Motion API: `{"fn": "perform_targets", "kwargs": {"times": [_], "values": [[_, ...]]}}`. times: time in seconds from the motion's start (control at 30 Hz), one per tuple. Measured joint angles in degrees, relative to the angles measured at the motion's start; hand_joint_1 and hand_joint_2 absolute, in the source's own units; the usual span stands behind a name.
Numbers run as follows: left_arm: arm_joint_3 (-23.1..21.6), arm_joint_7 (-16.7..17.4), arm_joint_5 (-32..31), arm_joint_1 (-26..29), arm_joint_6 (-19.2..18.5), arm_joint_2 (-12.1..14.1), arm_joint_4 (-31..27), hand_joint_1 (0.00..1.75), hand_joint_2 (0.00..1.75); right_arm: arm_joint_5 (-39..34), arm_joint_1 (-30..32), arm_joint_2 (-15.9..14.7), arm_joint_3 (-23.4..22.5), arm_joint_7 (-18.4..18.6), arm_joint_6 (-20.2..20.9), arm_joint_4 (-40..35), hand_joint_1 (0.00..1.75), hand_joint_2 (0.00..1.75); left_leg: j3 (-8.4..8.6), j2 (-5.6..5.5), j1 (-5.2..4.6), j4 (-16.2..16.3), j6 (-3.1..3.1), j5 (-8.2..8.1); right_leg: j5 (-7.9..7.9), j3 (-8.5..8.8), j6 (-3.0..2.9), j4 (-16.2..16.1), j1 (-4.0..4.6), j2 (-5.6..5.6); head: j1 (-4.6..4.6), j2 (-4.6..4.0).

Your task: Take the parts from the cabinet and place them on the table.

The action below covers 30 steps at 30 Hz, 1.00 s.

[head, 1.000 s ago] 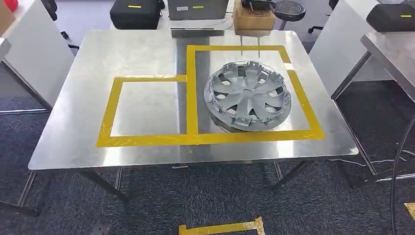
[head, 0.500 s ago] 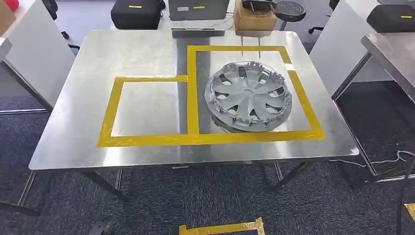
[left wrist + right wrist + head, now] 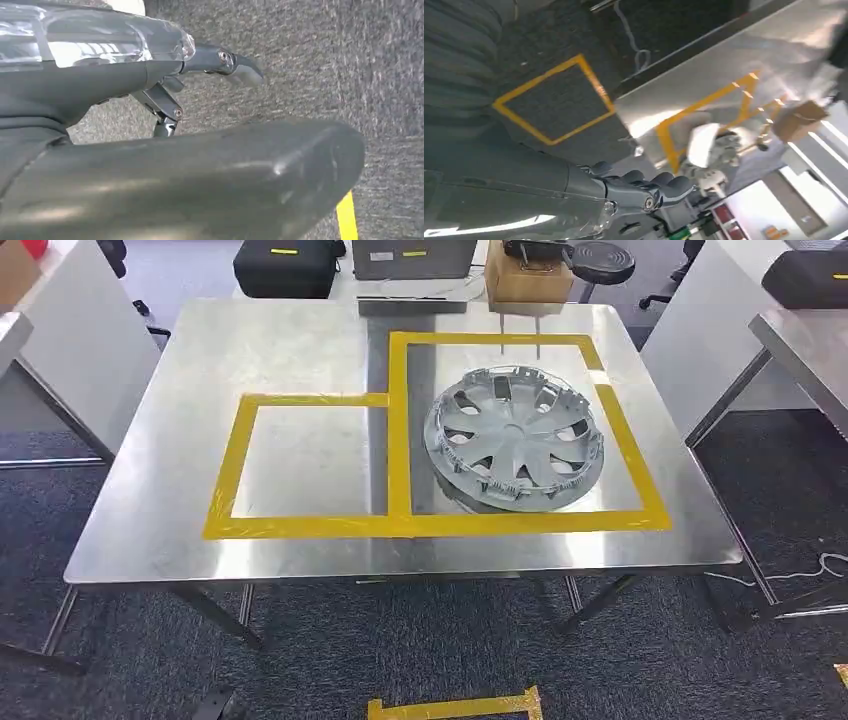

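Note:
A silver hubcap (image 3: 513, 435) lies flat on the steel table (image 3: 290, 340), inside the larger yellow-taped rectangle (image 3: 398, 420) on the right. The smaller taped rectangle (image 3: 305, 460) to its left holds nothing. In the left wrist view my left hand (image 3: 150, 80) hangs over grey carpet, its thumb (image 3: 200, 185) and fingers (image 3: 235, 65) apart, holding nothing. In the right wrist view my right hand (image 3: 644, 192) is above table height with nothing in its loosely extended fingers; beyond it the hubcap (image 3: 711, 150) and the table (image 3: 744, 55) are blurred.
Behind the table stand a black case (image 3: 285, 265), a cardboard box (image 3: 528, 280) and a round stool (image 3: 598, 260). Another steel table (image 3: 810, 340) stands to the right, a white one (image 3: 60, 340) to the left. Yellow tape (image 3: 455, 705) marks the carpet in front.
The whole head picture has shifted slightly, so the camera moved. The hubcap has not moved on the table. A dark cable at the right edge has left the picture.

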Motion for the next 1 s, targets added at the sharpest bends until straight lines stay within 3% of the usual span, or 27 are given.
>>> {"fn": "perform_targets", "kwargs": {"times": [0.17, 0.27, 0.43, 0.67, 1.0], "values": [[0.31, 0.90, -0.29, -0.10, 0.11, -0.83, 0.48, 0.00, 0.00, 0.79, 6.95, -0.37, -7.23, 0.22, 0.74, -1.42, 0.00, 1.75, 0.10, 0.81, -0.02, -0.07, 0.05, -0.11, -0.01, -0.05, 0.01, 0.01, -0.01, 0.35, -0.02, 0.00], [0.55, 3.13, -0.39, -0.18, 0.94, -1.14, 0.68, 0.00, 0.00, 1.18, 12.81, -0.28, -12.69, 0.26, 2.14, -2.87, 0.00, 1.75, 0.12, 0.90, 0.02, -0.13, 0.06, -0.12, -0.05, 0.01, 0.00, 0.01, 0.00, 0.33, -0.02, 0.00], [0.94, 5.64, -0.39, 0.37, 2.43, -1.20, -0.02, 0.00, 0.00, 3.28, 20.94, 2.41, -21.78, -0.13, 4.55, -5.60, 0.00, 1.75, 0.18, 1.52, -0.02, -0.16, 0.16, -0.25, -0.05, -0.02, 0.00, 0.02, -0.03, 0.46, 0.00, 0.00], [1.42, 5.99, -0.31, 0.41, 2.75, -1.24, -0.96, 0.00, 0.00, 5.40, 23.98, 4.87, -30.75, 0.61, 5.77, -8.00, 0.00, 1.75, 0.40, 2.49, -0.04, -0.27, 0.15, -0.41, -0.04, 0.00, 0.00, 0.03, -0.04, 1.31, -0.02, 0.00], [1.44, 5.84, 0.30, 0.81, 3.23, -0.48, -2.42, 0.00, 0.00, 6.58, 28.22, 9.76, -39.39, 0.11, 8.19, -9.36, 0.00, 1.75, 0.55, 2.51, 0.05, -0.33, 0.08, -0.46, -0.05, 0.01, -0.02, 0.04, -0.01, 1.47, -0.02, 0.00]]}}
